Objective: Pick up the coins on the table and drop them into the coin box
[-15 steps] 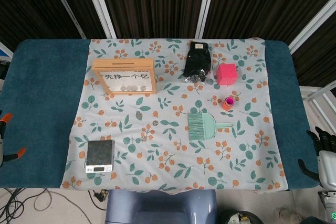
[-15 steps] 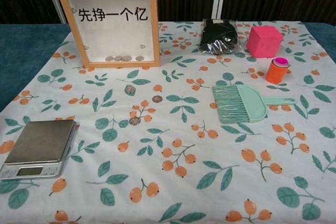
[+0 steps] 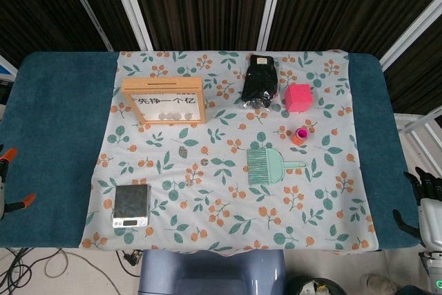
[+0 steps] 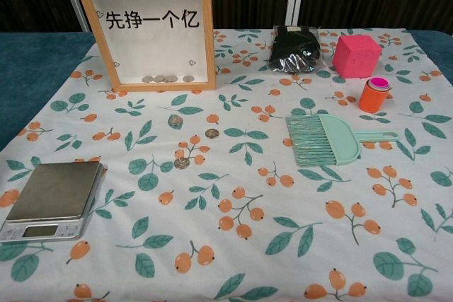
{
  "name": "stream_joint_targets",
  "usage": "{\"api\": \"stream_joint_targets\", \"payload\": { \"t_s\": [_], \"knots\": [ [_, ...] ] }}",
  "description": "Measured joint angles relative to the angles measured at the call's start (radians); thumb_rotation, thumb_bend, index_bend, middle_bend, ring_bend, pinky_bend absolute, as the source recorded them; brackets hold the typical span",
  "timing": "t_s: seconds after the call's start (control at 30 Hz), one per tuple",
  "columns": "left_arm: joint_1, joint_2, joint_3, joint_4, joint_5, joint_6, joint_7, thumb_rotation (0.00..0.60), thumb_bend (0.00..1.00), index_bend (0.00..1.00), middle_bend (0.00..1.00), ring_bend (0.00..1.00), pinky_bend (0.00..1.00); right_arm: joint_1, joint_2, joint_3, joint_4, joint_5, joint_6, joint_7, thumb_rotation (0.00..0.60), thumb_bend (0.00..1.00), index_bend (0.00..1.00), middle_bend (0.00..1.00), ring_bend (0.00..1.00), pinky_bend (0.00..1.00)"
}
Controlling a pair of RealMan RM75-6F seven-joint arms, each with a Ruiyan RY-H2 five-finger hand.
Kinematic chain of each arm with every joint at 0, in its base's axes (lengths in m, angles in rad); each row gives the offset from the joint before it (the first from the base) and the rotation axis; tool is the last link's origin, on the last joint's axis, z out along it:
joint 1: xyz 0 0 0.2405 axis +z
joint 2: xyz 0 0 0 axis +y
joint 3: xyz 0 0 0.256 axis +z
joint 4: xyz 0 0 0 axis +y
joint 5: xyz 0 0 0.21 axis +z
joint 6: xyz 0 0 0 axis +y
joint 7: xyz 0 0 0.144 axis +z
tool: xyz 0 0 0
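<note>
A floral cloth [image 4: 233,245] printed with orange berries and green leaves covered the middle of the counter [image 3: 55,122], whose dark teal top showed on both sides. A small digital scale [image 4: 53,199] sat at the near left of the cloth. A mint-green brush [image 4: 327,139] lay flat at the right, its handle pointing right. Beyond it an orange cylinder with a pink top [image 4: 374,94] stood upright, and a pink cube [image 4: 357,55] sat further back. Left of the cube lay a black crumpled bag [image 4: 294,48]. Cables [image 3: 27,264] trailed on the floor below the counter's near left edge
</note>
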Motion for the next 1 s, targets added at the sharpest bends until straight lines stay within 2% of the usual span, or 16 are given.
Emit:
{"api": "stream_joint_targets", "payload": {
  "t_s": [0.23, 0.43, 0.53, 0.63, 0.77, 0.87, 1.0],
  "knots": [
    [-0.008, 0.002, -0.001, -0.003, 0.04, 0.002, -0.029, 0.6, 0.05, 0.15, 0.0, 0.0, 0.0, -0.004, 0.0, 0.003, -0.007, 0.007, 0.007, 0.003, 0.6, 0.39, 0.16, 0.06, 0.02, 0.0],
    [-0.068, 0.012, -0.008, -0.029, 0.117, -0.039, -0.004, 0.6, 0.05, 0.16, 0.0, 0.0, 0.0, -0.005, 0.003, 0.002, -0.012, 0.012, 0.002, -0.002, 0.6, 0.39, 0.16, 0.06, 0.02, 0.0],
    [-0.122, 0.027, -0.011, -0.05, 0.137, -0.123, -0.006, 0.6, 0.05, 0.16, 0.0, 0.0, 0.0, -0.006, 0.005, 0.0, -0.018, 0.014, 0.002, -0.008, 0.6, 0.39, 0.16, 0.06, 0.02, 0.0],
    [-0.198, 0.048, -0.019, -0.075, 0.146, -0.256, -0.022, 0.6, 0.05, 0.16, 0.0, 0.0, 0.0, -0.007, 0.006, 0.0, -0.02, 0.017, 0.003, -0.01, 0.6, 0.39, 0.16, 0.06, 0.02, 0.0],
    [-0.346, 0.057, -0.049, -0.092, 0.135, -0.464, -0.014, 0.6, 0.05, 0.16, 0.0, 0.0, 0.0, -0.006, 0.01, 0.004, -0.018, 0.03, 0.001, -0.024, 0.6, 0.39, 0.16, 0.06, 0.02, 0.0],
    [-0.458, 0.025, -0.07, -0.083, 0.095, -0.577, 0.043, 0.6, 0.05, 0.16, 0.0, 0.0, 0.0, -0.005, 0.013, 0.007, -0.022, 0.044, -0.005, -0.022, 0.6, 0.39, 0.16, 0.06, 0.02, 0.0],
    [-0.552, -0.062, -0.086, -0.061, 0.013, -0.656, 0.149, 0.6, 0.05, 0.16, 0.0, 0.0, 0.0, -0.002, 0.012, 0.004, -0.024, 0.039, -0.01, -0.03, 0.6, 0.39, 0.16, 0.06, 0.02, 0.0]
  ]
}}
